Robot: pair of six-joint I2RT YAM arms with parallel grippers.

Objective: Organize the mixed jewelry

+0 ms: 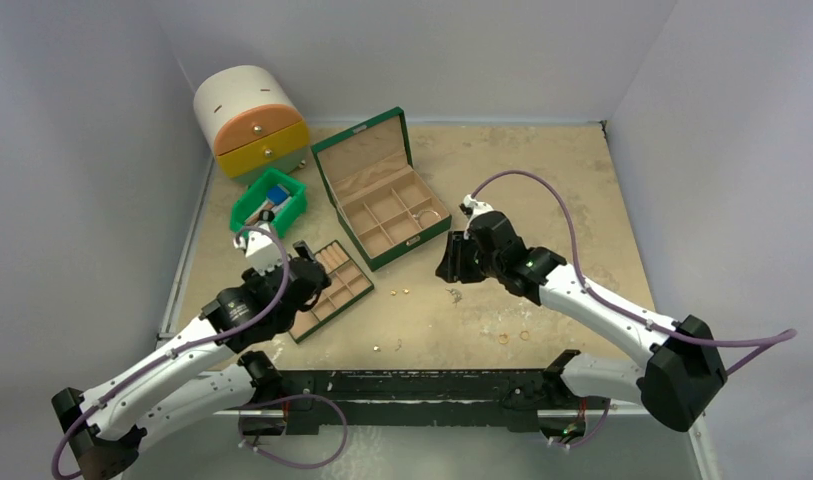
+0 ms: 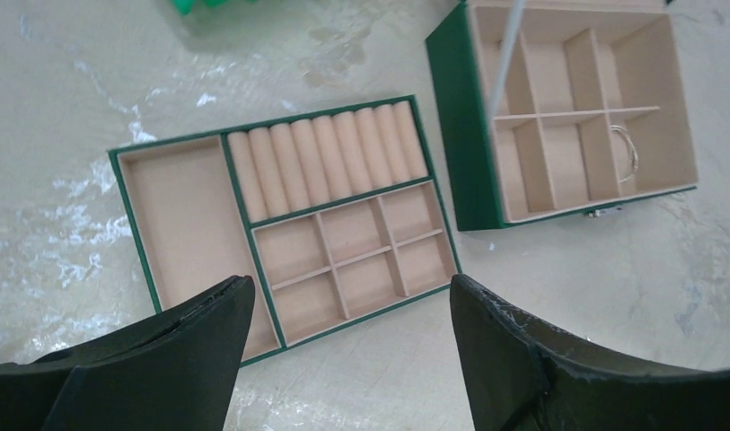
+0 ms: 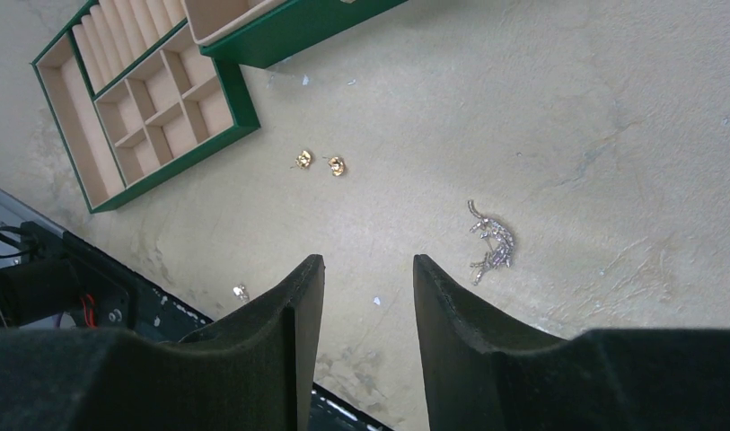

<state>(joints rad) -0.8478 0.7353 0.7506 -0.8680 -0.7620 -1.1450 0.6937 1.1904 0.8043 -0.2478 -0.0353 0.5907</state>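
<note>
The mixed jewelry lies loose on the table: two gold studs (image 1: 400,293) (image 3: 320,162), a silver charm (image 1: 454,294) (image 3: 492,241), two gold rings (image 1: 514,337) and tiny pieces (image 1: 388,346) near the front. A thin silver hoop (image 2: 626,153) rests in a compartment of the open green jewelry box (image 1: 407,252) (image 2: 460,135). A green tray (image 1: 347,285) (image 2: 181,224) with ring rolls and empty cells lies left of it. My left gripper (image 1: 304,262) (image 2: 350,283) hangs open over the tray's near edge, holding nothing. My right gripper (image 1: 450,262) (image 3: 368,260) is partly closed and empty, the charm just to its right.
A green plastic bin (image 1: 269,203) with blue and wooden bits stands at the back left. Behind it is a white cabinet (image 1: 250,120) with orange and yellow drawers. Grey walls enclose the table. A black rail (image 1: 412,385) runs along the front edge.
</note>
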